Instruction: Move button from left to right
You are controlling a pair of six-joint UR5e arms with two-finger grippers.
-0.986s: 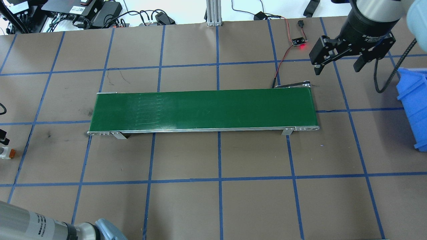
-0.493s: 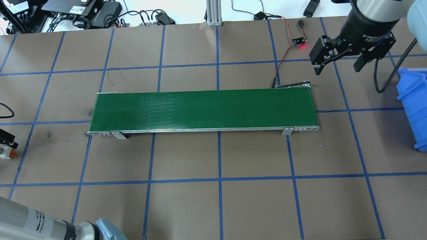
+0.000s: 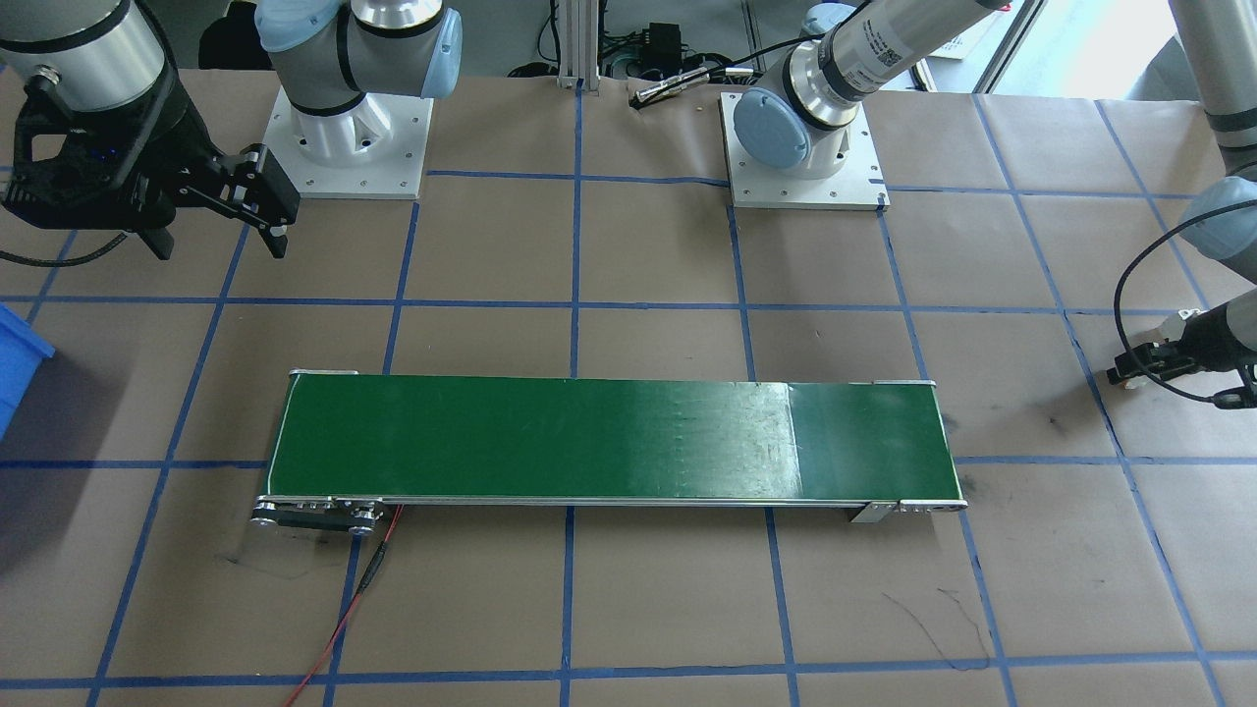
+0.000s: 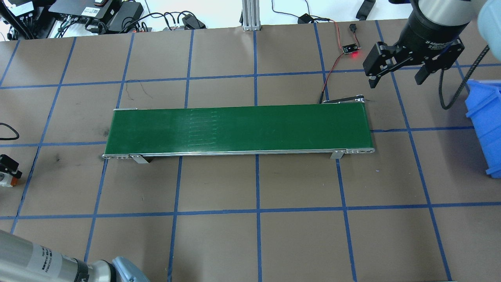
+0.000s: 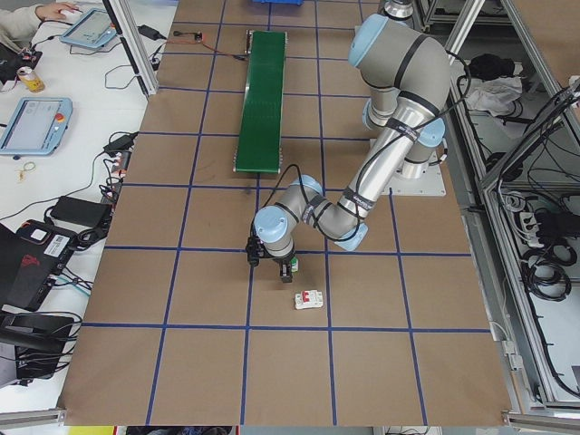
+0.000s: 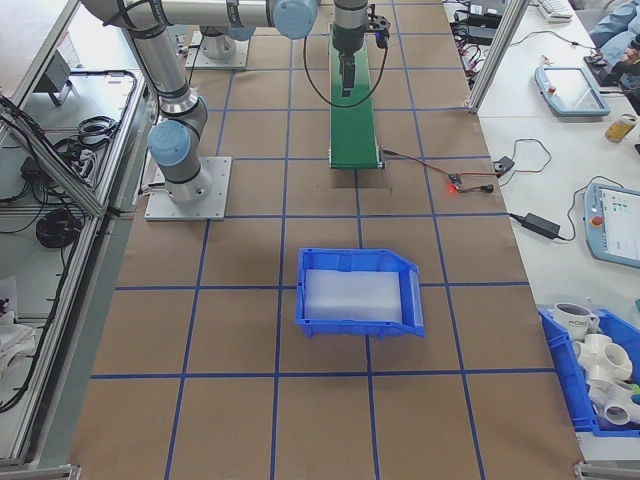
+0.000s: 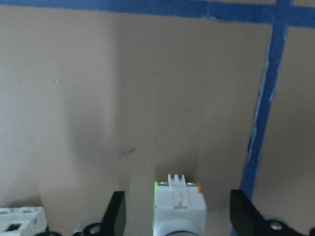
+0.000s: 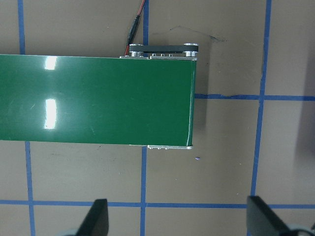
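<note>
At far left edge of the overhead view, the left hand is low over the brown worktop, w/ the button just under its black fingers. From this view only the white body and the small orange-brown end are seen. On the left wrist cam the button sits between the two dark fingertips, approx. in the middle of the gap; its white body is near the bottom edge, a bit of green on one corner and orange on the other. The fingers are apart with brown paper showing on both sides of the button, so the hand is wide and grips nothing. A blue tape line runs just beside it.

At centre lies the long green conveyor belt, well apart from the button.

At upper right, the right hand hangs above the worktop past the belt's end, fingers wide, nothing between them. Near it, a small board w/ a red light, and a blue bin at the right edge.
</note>
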